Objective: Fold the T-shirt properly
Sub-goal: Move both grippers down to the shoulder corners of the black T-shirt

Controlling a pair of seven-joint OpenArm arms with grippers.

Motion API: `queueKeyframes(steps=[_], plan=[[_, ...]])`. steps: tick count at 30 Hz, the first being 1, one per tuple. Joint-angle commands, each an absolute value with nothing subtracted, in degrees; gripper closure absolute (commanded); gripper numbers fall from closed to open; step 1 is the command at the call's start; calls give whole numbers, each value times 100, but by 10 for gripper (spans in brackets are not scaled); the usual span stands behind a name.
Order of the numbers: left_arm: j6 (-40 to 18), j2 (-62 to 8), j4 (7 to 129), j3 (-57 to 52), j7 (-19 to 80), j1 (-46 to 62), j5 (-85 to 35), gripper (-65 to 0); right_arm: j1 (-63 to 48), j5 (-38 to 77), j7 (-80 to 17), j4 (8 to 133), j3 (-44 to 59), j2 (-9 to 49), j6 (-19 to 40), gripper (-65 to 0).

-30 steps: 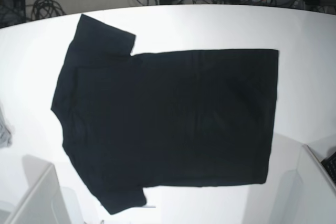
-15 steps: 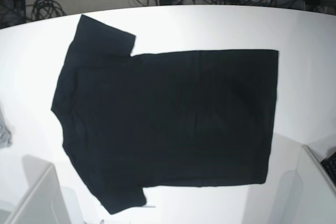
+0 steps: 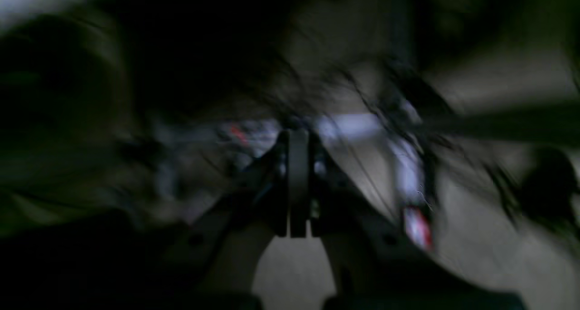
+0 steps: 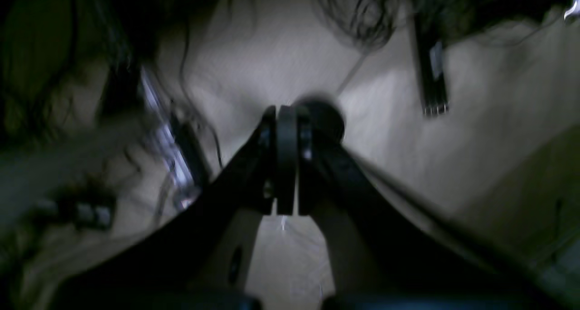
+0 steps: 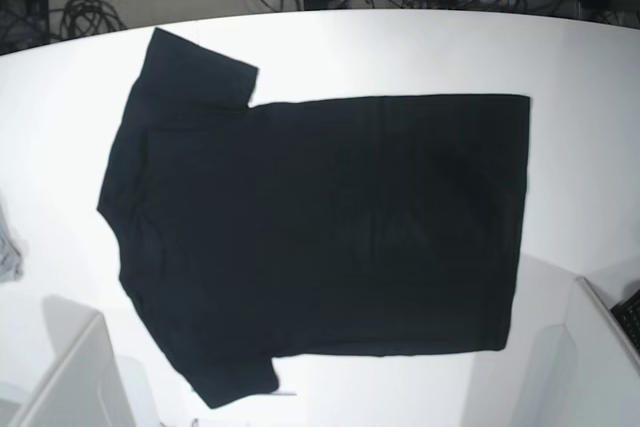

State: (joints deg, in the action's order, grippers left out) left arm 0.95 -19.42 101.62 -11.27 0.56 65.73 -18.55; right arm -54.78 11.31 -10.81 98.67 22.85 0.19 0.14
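While T-shirt lies flat, left gripper pressed together, right gripper likewise, both aloft.

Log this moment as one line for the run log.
T-shirt: spread flat, plain side up, unfolded | left tool: shut, empty, off the table | right tool: shut, empty, off the table

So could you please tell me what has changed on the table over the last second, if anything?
Nothing visibly changed on the table. The T-shirt lies spread flat, plain side up, in the same place and outline on the white table, and the grey cloth scrap stays at the edge. Both arms show at the top edge of the base view. The left gripper and right gripper have their jaws shut on nothing.
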Motion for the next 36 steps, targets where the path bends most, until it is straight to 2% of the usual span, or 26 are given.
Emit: queueKeyframes(steps=[1,6,10,13,15,16,18,21,23,24,28,30,36], plan=[[31,-1921,10404,-1209,-40,6695,-1859,0,-5481,1130,-1033,10114,2352,48,4,0],[31,-1912,11143,-1534,-13,6492,-1868,0,-5059,1130,-1051,10809,2360,48,4,0],[31,-1903,11143,-1587,22,6079,-1903,0,-4602,1182,-1059,10985,2334,48,13,0],[31,-1798,11134,-1596,22,5903,-1912,0,-4382,1877,-1464,11134,2352,57,101,0],[31,-1798,11134,-1596,22,5807,-1912,0,-4242,2563,-1833,11204,2396,92,462,0],[31,-1798,11134,-1596,22,5754,-1912,0,-4163,2905,-2053,11204,2501,92,690,-35],[31,-1798,11134,-1596,22,5648,-1912,0,-3943,3582,-2563,11196,2835,92,1165,-174],[31,-1798,11134,-1596,31,5516,-1921,0,-3591,4356,-3371,11178,3319,84,1833,-333],[31,-1807,11125,-1596,31,5508,-1921,0,-3371,4690,-3829,11125,3635,57,2149,-383],[31,-1807,11125,-1596,31,5508,-1921,-33,-3222,4822,-4040,11064,3785,57,2237,-383],[31,-1807,11090,-1596,31,5437,-2404,-374,-2730,4875,-4699,10607,4374,57,2237,-374],[22,-1851,10914,-1604,31,5402,-3099,-469,-2571,4875,-4884,10264,4585,84,2237,-374],[-725,-2360,10466,-1596,31,5253,-4875,-462,-2501,4681,-4927,9613,4532,189,2264,-374]])
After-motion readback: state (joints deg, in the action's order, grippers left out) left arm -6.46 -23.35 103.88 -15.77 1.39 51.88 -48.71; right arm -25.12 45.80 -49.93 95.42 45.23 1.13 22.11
